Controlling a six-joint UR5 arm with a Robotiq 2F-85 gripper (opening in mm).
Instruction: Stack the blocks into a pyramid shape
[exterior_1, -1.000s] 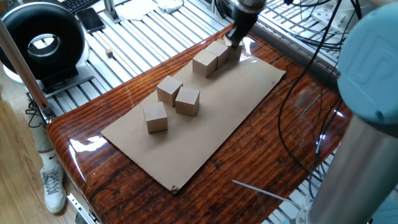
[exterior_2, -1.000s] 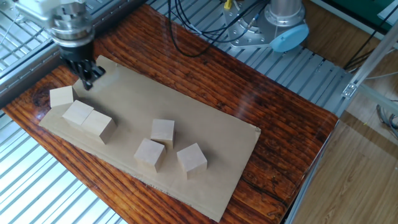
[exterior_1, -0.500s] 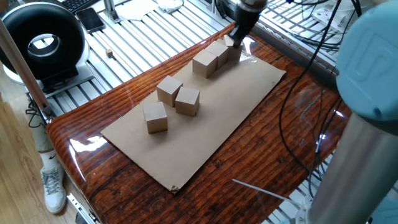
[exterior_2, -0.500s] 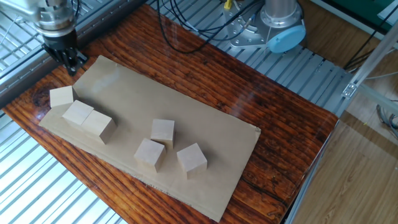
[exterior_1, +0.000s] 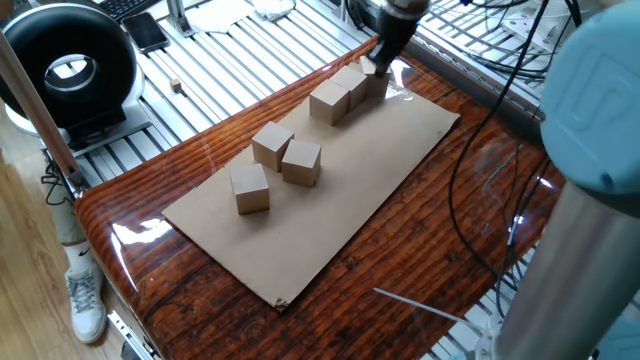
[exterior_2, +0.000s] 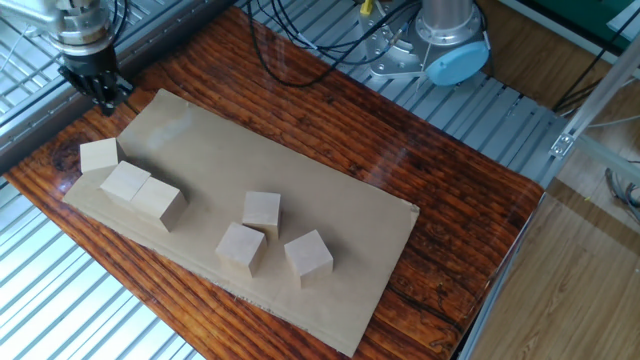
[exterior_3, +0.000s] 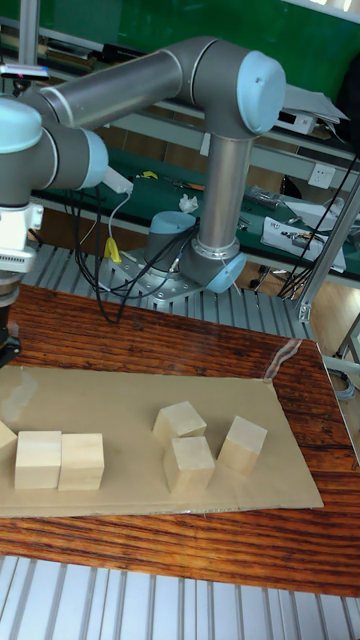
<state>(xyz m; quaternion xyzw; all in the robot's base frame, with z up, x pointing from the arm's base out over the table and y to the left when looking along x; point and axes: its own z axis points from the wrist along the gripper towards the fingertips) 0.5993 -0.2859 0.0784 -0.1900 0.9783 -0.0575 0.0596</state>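
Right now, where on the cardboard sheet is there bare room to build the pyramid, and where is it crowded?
The cardboard sheet is bare along its long edge facing the arm's base, and in the gap between the row of three blocks and the loose cluster of three blocks. The corner beside the gripper is tight: the row sits there.
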